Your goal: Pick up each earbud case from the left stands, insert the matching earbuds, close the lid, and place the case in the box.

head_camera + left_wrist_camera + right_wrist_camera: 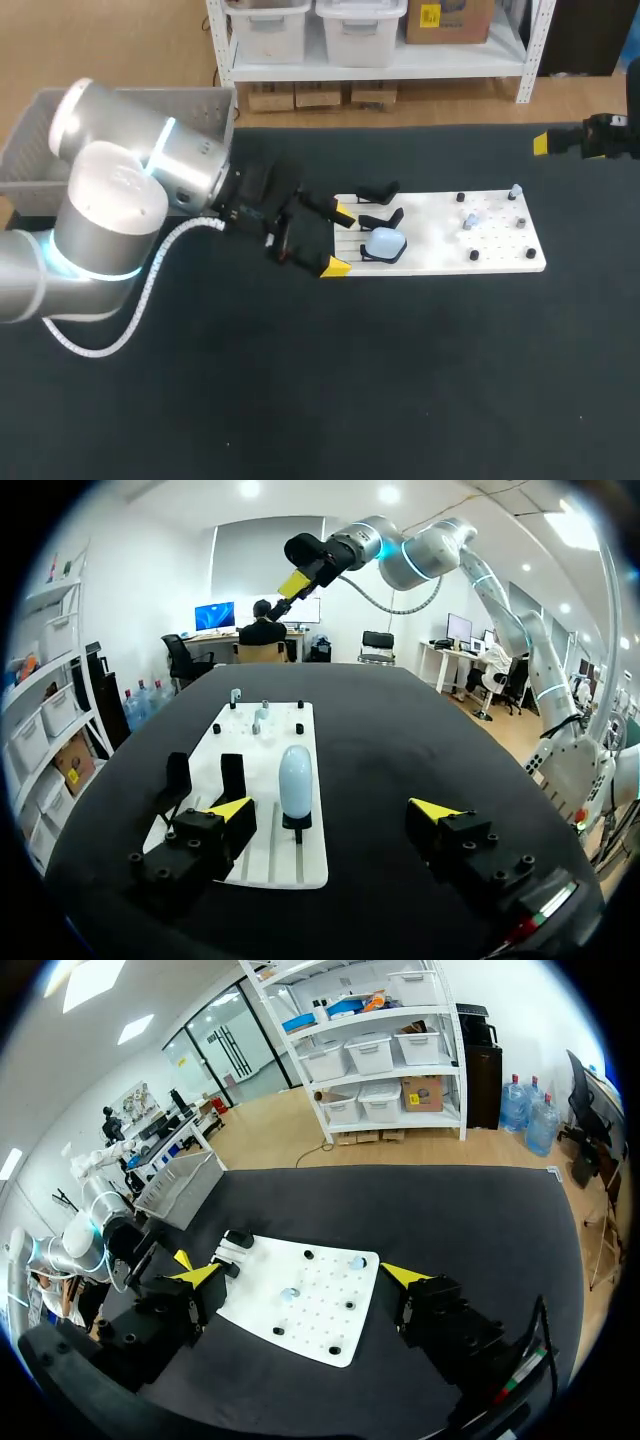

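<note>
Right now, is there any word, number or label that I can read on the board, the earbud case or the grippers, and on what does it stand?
There is no readable text.
The white board, the earbud case and the black stands show no print.
The left gripper and the right gripper show no legible mark.

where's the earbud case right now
In the head view, the blue earbud case sits on the nearest stand, left end of the white board, ahead of the open left hand.
</note>
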`<move>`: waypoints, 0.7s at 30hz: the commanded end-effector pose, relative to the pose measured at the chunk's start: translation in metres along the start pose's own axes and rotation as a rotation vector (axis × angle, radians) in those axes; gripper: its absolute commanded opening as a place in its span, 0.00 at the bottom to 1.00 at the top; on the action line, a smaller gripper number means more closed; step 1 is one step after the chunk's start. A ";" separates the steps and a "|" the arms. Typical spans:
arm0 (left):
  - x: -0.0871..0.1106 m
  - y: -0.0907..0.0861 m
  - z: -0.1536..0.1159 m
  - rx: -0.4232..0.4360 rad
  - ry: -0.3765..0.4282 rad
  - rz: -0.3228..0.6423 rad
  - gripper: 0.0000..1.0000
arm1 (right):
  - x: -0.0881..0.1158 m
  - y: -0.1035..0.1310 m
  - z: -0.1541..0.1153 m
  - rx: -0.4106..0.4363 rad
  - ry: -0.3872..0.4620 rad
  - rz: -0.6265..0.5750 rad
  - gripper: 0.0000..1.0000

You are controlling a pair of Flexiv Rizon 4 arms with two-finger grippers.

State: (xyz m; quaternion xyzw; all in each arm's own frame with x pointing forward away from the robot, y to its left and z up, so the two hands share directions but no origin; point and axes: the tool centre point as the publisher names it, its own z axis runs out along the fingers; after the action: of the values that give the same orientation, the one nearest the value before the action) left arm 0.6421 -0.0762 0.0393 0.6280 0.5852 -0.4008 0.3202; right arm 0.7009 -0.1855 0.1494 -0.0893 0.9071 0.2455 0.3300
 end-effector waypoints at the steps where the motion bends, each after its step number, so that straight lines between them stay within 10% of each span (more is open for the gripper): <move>1: 0.006 -0.002 0.012 -0.024 -0.030 0.010 1.00 | 0.000 0.000 0.000 0.000 0.000 0.000 1.00; 11: 0.008 0.005 0.028 -0.057 -0.063 0.003 1.00 | 0.000 0.000 0.000 0.000 0.000 0.000 1.00; 21: 0.010 0.017 0.036 -0.072 -0.074 -0.003 0.69 | 0.000 0.000 0.000 0.000 0.000 0.000 1.00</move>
State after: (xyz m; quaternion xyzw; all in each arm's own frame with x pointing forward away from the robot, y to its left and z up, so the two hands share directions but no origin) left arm 0.6504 -0.1021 0.0155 0.6003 0.5896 -0.4012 0.3620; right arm 0.7009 -0.1855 0.1494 -0.0893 0.9071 0.2455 0.3300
